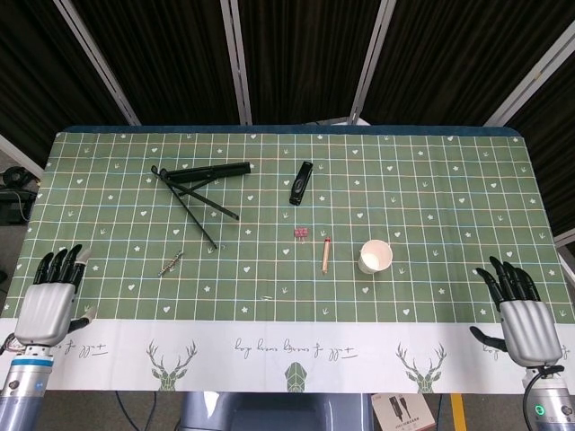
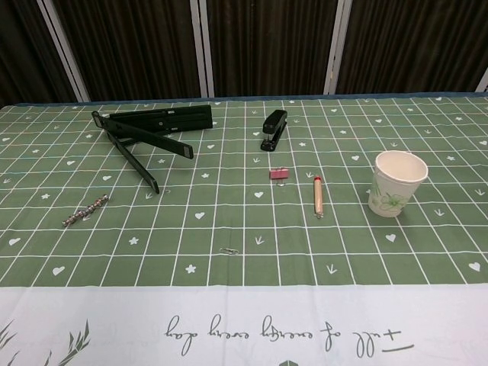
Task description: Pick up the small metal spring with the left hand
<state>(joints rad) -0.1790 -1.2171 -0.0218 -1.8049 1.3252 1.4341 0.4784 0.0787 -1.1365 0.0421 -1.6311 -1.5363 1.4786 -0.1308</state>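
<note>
The small metal spring (image 1: 171,263) lies on the green checked cloth at the left of the table; the chest view shows the same spring (image 2: 85,211) at its left side. My left hand (image 1: 49,302) hovers at the table's front left corner, well left of and nearer than the spring, fingers apart and holding nothing. My right hand (image 1: 519,311) is at the front right corner, fingers spread and empty. Neither hand appears in the chest view.
A black folding stand (image 1: 196,183) lies at the back left, a black stapler (image 1: 301,182) behind centre. A pink clip (image 1: 301,233), a wooden stick (image 1: 326,253), a paper cup (image 1: 375,257) and a small paperclip (image 2: 228,250) lie mid-table.
</note>
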